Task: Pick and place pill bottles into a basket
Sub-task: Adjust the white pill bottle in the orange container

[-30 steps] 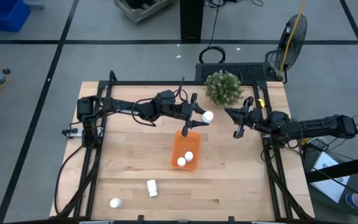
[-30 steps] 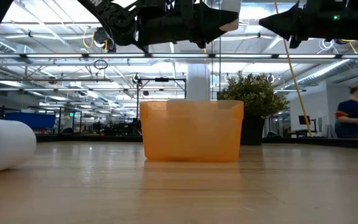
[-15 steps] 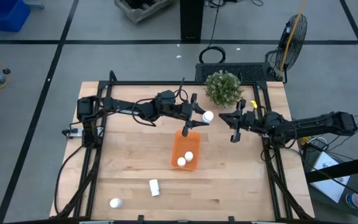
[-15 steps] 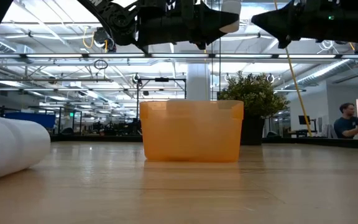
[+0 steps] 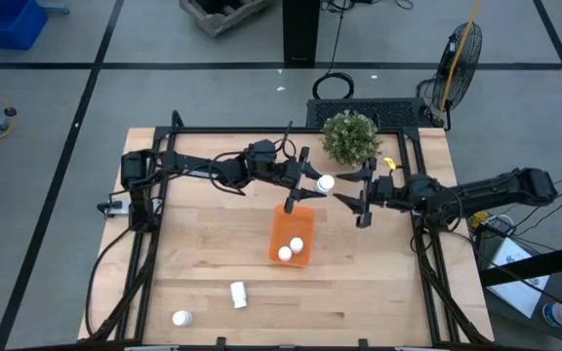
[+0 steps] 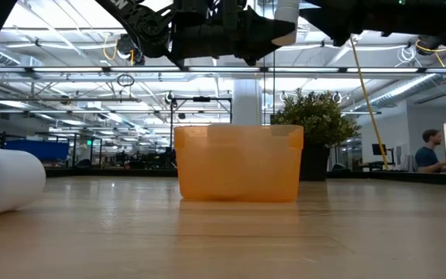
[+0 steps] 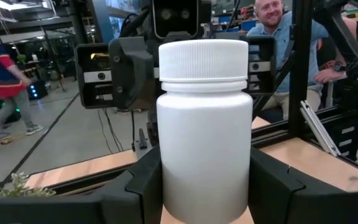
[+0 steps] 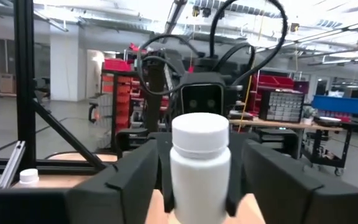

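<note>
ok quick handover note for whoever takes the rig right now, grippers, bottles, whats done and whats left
Left gripper: shut on a pill bottle, held in the air beyond the orange basket's far end.
Right gripper: jaws open, facing that bottle at close range, not gripping it.
Done: two bottles in the basket.
Left: the held bottle, one lying on its side and one near the table's front edge.

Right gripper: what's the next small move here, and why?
Probably ease the right gripper forward so its open fingers straddle the pill bottle, then close. The left gripper holds that bottle up above the far end of the basket, the two grippers face each other, and in the right wrist view the bottle sits centred between the open fingers. That looks like a handover.
</note>
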Available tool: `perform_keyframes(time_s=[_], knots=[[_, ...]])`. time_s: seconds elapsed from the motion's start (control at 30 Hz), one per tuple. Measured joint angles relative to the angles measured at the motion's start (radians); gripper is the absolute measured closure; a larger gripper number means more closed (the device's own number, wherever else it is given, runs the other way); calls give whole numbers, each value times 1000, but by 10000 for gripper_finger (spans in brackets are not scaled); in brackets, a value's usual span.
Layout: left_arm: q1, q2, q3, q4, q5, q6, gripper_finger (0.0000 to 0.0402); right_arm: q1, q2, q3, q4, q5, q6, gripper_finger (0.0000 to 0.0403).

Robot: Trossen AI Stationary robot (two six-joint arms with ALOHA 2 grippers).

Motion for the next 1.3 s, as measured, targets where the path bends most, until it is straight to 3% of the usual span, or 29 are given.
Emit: perform_keyframes(time_s=[0.13,0.57,0.63,0.73,1.03,1.1,1.3], knots=[[0,0,0,-6,1,0,226,2,64,34,1,1,-2,161],[0,0,0,-31,5,-2,226,-12,182,112,3,3,-22,173],[0,0,0,-32,6,-2,226,-24,187,112,-6,-3,-13,189],[0,0,0,-32,12,5,226,-40,190,112,-20,-37,-28,248],[-6,-1,1,-24,-9,1,229,-46,184,111,-13,-77,-95,246],[2,-11,1,-42,-14,-39,204,-44,176,112,-41,-80,-91,246],[36,-80,-2,-132,-28,-121,31,-3,173,116,-98,-58,-82,246]])
